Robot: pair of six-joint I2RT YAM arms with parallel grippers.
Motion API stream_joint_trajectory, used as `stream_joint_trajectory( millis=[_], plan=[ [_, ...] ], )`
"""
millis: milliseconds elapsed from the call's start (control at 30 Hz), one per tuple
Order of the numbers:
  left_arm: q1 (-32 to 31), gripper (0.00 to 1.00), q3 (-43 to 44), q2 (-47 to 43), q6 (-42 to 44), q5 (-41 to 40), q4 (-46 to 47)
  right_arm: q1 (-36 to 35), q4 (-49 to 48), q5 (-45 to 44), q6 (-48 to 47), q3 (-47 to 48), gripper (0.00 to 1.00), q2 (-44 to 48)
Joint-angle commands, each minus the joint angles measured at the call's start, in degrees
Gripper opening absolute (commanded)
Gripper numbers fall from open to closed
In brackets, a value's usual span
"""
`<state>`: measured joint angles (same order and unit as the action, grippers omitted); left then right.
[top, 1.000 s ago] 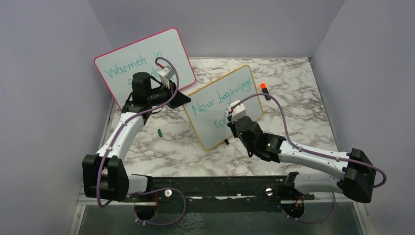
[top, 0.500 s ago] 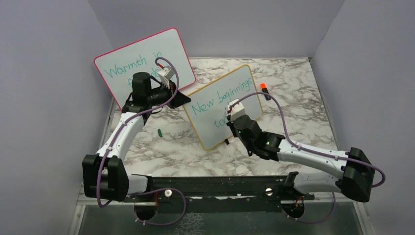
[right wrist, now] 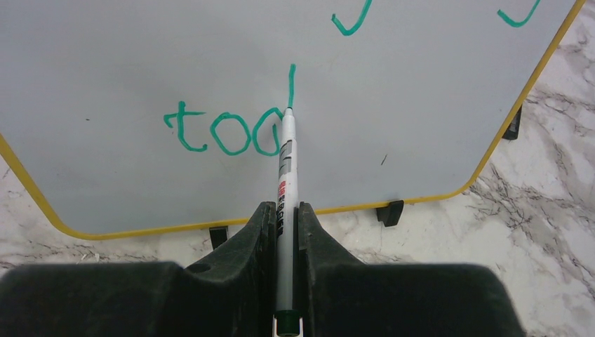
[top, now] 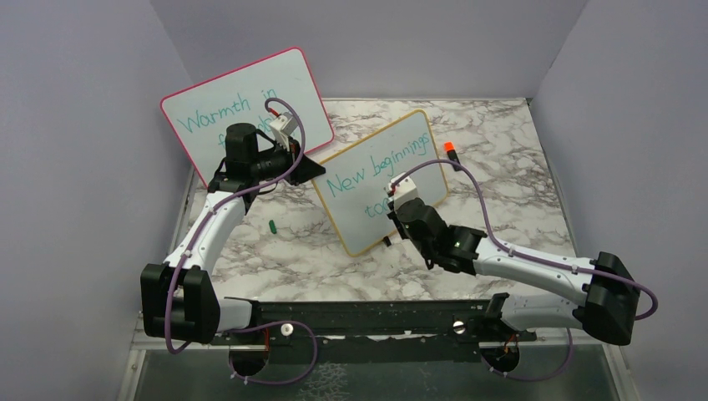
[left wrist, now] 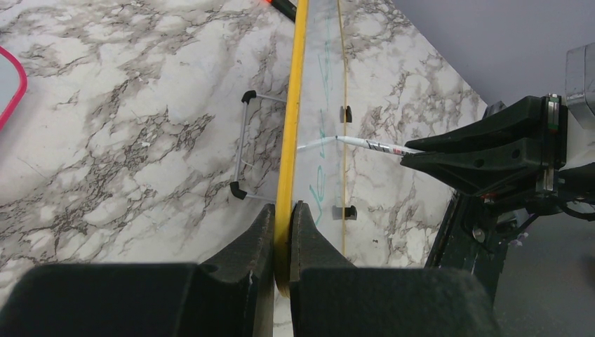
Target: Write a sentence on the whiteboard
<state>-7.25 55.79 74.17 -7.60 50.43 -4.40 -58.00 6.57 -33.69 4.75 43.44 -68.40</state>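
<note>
The right gripper [right wrist: 284,210] is pinching a white marker [right wrist: 286,161]. Its wrist view is showing the tip touching the whiteboard [right wrist: 421,84] at the "d" of "tod". Only the left wrist view is showing the left gripper [left wrist: 283,214] clamping the yellow frame. From above, the whiteboard is standing mid-table. The sentence [top: 376,167] is reading "New beginnings", and the pink board [top: 209,109] behind "Warmth in".
</note>
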Motion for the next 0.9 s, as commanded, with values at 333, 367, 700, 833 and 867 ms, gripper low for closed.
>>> stream_joint_trajectory(
  millis=[333,367,700,833,867],
  plan=[
    [0.08,0.0,-1.12,1.33,4.04,-6.84,-2.27,0.26,4.7,4.59,1.71,-0.87,0.0,0.42],
    [0.1,0.0,-1.12,1.37,4.03,-6.84,-2.27,0.33,4.81,4.56,1.74,-0.94,0.0,0.46],
    [0.06,0.0,-1.12,1.24,4.04,-6.91,-2.26,0.32,6.54,2.97,2.81,-1.38,0.0,0.53],
    [0.08,0.0,-1.16,1.15,4.1,-6.97,-2.28,0.26,6.89,1.49,3.59,-1.72,0.0,0.76],
    [0.12,0.0,-1.2,1.15,4.09,-6.98,-2.26,0.31,6.96,1.29,3.61,-1.75,0.0,0.81]
  ],
)
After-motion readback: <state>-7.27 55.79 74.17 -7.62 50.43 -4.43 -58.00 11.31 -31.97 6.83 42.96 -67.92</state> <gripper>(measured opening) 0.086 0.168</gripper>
